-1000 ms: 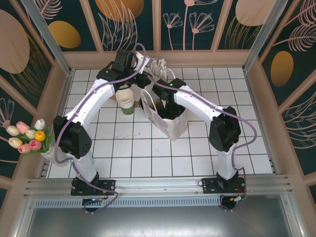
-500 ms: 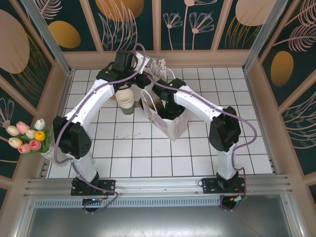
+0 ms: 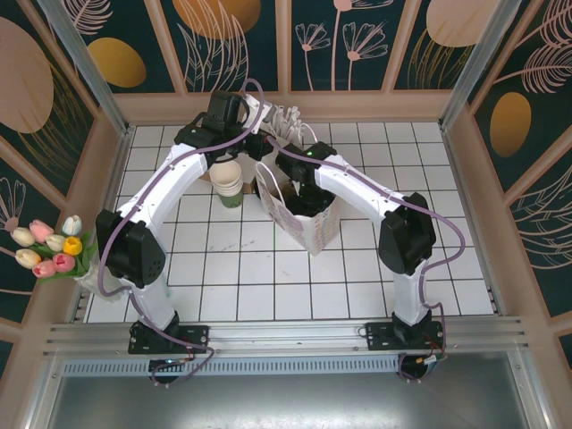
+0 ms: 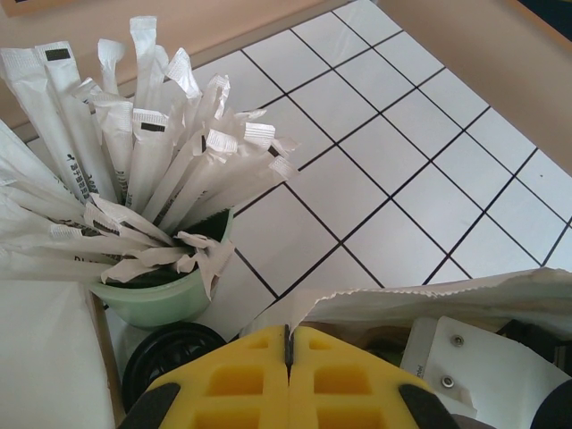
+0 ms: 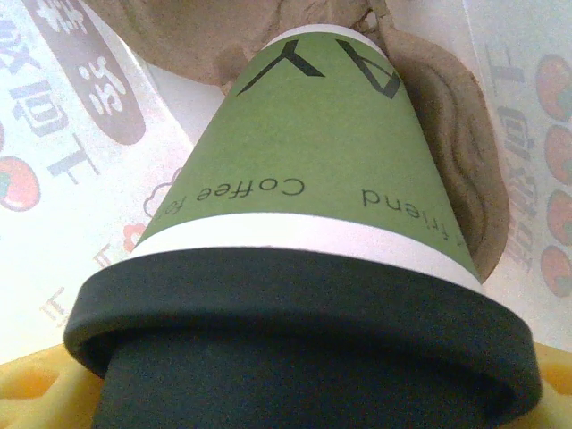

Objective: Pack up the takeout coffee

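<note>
- Reaching down into the one white paper bag [image 3: 315, 234] that stood near the middle of the desk [image 3: 268, 268], the right gripper [image 5: 290, 407] grasped the takeout coffee [image 5: 313, 152] at its dark lid, with a yellow pad [image 5: 31, 389] showing on either side of the lid.
- One takeout coffee was in view: a green paper cup with black lettering, a white band and a dark round top. It was inside the bag, with the bag's printed white walls around it.
- One piece of brown moulded pulp [image 5: 456, 179] lay beyond the cup's base in the bag.
- The left gripper [image 4: 288, 344] was clenched on the paper bag's rim, its two yellow pads pressed together with only a thin seam between them. It hung over the back of the desk, at the bag's open rim.
- One pale green cup [image 4: 165, 299] stood upright below it, crammed with many white paper-wrapped sticks [image 4: 143, 152], too many to count.
- One dark round object [image 4: 165, 357] sat just beside that cup; what it was could not be told.
- One stack of cream paper cups [image 3: 229, 177] stood left of the bag, under the left arm.
- One bunch of tulips [image 3: 49, 248] lay at the desk's left edge, well apart from the rest.
</note>
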